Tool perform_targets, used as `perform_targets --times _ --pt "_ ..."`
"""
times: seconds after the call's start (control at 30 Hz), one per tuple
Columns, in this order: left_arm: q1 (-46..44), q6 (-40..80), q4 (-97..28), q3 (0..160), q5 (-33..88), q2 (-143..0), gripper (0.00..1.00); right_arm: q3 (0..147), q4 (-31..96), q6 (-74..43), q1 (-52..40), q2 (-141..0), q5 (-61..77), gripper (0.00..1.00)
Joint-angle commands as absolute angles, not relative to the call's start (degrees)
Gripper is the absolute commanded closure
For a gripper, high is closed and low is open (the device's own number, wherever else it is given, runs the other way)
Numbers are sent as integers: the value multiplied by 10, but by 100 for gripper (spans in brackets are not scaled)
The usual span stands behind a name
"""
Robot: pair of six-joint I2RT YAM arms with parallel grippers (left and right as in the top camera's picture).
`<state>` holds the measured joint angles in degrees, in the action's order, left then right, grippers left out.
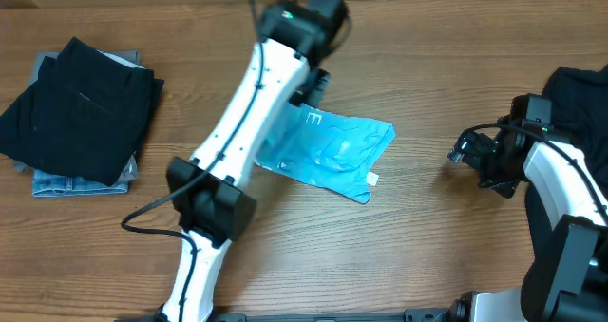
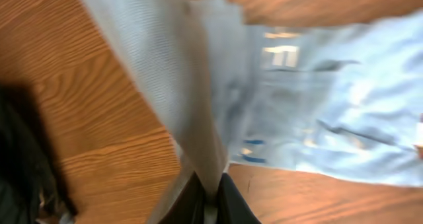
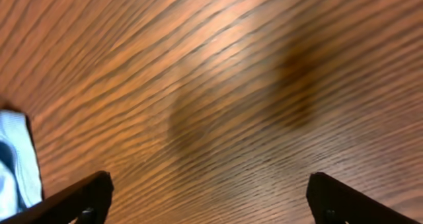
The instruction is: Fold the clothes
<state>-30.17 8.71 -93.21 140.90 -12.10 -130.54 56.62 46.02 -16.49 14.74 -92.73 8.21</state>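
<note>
The clothes in play are a light blue T-shirt [image 1: 332,151] with pale lettering, lying folded into a compact shape at the table's middle. My left gripper [image 1: 312,86] hangs over its far left corner. In the left wrist view the gripper [image 2: 210,196] is shut on a strip of the shirt's cloth [image 2: 165,85], which stretches away from the dark fingers [image 2: 192,204], and the rest of the shirt [image 2: 317,112] spreads beyond. My right gripper [image 1: 463,151] stands open to the right of the shirt, apart from it. The right wrist view shows its fingers [image 3: 82,197] wide over bare wood, with a corner of the shirt [image 3: 16,158] at the left edge.
A stack of folded dark garments over blue denim [image 1: 81,118] lies at the far left. Another dark garment [image 1: 579,89] is heaped at the right edge behind my right arm. The wooden table [image 1: 427,255] surrounds the shirt.
</note>
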Motion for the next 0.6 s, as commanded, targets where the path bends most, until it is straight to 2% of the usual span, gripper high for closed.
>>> perform_targets --times 0.0,0.3,0.57 --pt "-353 76 -929 1423 -126 -1296 91 583 457 -164 152 -914 77 0" --pt "-425 35 -905 1398 -120 -1297 89 583 458 -164 152 -914 76 0" --pt "-464 25 -866 1306 -117 -1297 87 583 458 -164 152 -914 76 0"
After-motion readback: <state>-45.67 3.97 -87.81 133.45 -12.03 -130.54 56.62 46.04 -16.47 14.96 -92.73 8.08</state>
